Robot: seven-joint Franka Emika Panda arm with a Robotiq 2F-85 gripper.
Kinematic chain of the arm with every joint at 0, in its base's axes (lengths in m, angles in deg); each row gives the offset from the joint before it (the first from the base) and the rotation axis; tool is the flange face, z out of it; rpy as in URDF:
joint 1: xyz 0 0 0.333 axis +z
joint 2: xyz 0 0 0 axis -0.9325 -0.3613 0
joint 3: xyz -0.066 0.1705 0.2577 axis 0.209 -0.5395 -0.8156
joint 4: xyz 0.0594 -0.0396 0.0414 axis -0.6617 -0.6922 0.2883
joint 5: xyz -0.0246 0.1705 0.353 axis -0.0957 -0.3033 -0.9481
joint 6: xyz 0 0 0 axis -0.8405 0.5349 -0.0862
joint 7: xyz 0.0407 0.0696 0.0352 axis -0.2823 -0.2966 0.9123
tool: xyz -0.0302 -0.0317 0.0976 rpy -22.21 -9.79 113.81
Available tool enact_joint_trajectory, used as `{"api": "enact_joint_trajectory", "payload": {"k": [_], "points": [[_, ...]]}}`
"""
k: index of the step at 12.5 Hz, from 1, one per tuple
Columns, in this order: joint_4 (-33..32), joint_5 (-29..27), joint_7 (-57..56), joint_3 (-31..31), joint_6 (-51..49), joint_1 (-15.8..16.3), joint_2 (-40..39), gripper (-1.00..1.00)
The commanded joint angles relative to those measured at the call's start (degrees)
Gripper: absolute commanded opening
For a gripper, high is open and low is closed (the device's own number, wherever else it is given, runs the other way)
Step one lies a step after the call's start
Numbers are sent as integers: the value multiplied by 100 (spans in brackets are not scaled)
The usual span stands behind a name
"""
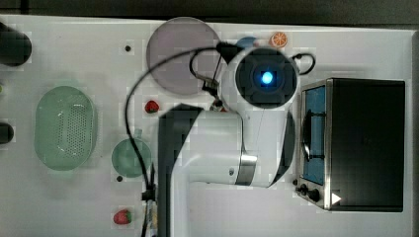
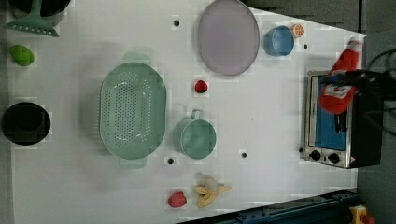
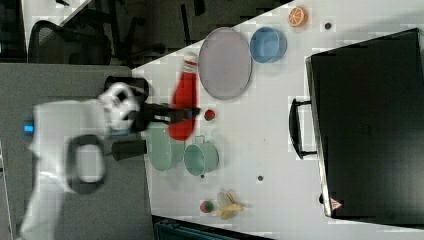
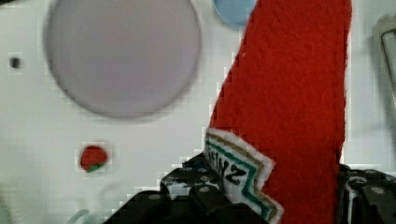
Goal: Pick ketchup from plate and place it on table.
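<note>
The ketchup [image 4: 289, 93] is a red plush bottle with a white label and a striped cap. My gripper [image 4: 275, 198] is shut on it around the label, and it hangs in the air clear of the table [image 2: 271, 112]. In the left view the ketchup [image 2: 340, 79] appears in front of the oven with the gripper [image 2: 348, 80] across its middle. The right view has the ketchup [image 3: 184, 105] just off the plate's rim, gripped by the black gripper [image 3: 186, 114]. Nothing lies on the pale lilac plate [image 2: 228, 37] [image 3: 225, 62] [image 4: 121, 56] [image 1: 173, 54]. In the top view my arm covers the ketchup.
A toaster oven [image 2: 334, 126] stands at the left view's right. A blue bowl [image 2: 279, 41] and an orange slice [image 2: 297, 30] sit beside the plate. A strawberry [image 2: 201, 86], a teal cup [image 2: 196, 137], a green colander [image 2: 133, 109], a banana [image 2: 210, 191] and another strawberry [image 2: 177, 199] lie on the table.
</note>
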Motion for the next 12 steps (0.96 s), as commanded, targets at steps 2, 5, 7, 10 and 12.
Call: {"api": "enact_joint_trajectory", "payload": {"k": [2, 5, 7, 10, 12], "points": [[-1374, -21, 257, -8, 1309, -3, -350, 17], [-1775, -21, 260, -13, 1836, 4, -746, 17], [-1777, -21, 261, -16, 2155, 11, -1134, 17], [-1783, -21, 261, -33, 2702, 15, -1410, 17], [-1796, -21, 261, -40, 2827, 16, -1398, 46]]}}
